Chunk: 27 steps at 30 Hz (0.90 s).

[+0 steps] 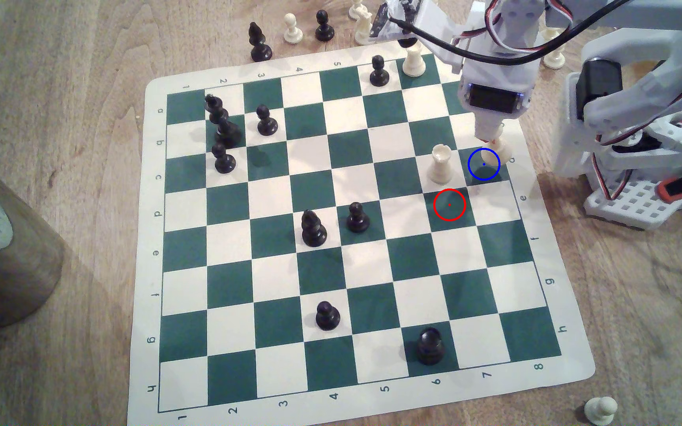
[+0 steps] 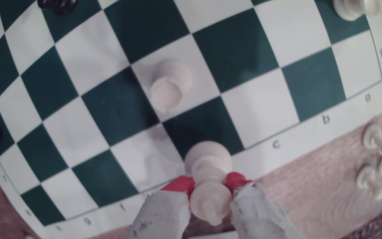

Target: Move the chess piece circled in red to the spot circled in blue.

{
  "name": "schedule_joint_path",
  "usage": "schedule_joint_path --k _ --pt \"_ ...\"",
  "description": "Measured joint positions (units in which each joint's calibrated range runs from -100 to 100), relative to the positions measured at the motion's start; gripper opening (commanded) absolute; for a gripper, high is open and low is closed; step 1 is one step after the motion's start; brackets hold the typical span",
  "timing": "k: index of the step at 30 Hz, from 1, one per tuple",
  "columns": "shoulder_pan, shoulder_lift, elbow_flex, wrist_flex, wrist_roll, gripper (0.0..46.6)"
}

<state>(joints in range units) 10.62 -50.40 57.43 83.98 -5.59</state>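
Note:
The chess piece circled in red (image 1: 500, 153) is a tall cream piece. My gripper (image 1: 489, 133) is shut on its slim neck, just under the head. In the wrist view the red-tipped fingers (image 2: 181, 183) press the piece (image 2: 208, 156) from both sides, with the gripper (image 2: 210, 183) straight above it. The base hangs or rests at the outer edge of the spot circled in blue (image 1: 479, 170), a dark green square (image 2: 199, 135) beside the board's border. I cannot tell whether the base touches the board. The red-ringed green square (image 1: 449, 204) is bare.
A cream rook (image 1: 440, 164) stands one square to the exterior view's left of the blue ring. Another cream piece (image 1: 413, 61) sits at the far edge. Several black pieces (image 1: 314, 229) dot the board. Captured pieces (image 1: 292, 28) lie beyond it. The arm's base (image 1: 634, 196) stands at the right.

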Motion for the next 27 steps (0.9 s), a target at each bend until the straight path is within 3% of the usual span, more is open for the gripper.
schedule_joint_path --k 27 --pt "0.6 3.9 2.9 -7.6 0.0 0.2"
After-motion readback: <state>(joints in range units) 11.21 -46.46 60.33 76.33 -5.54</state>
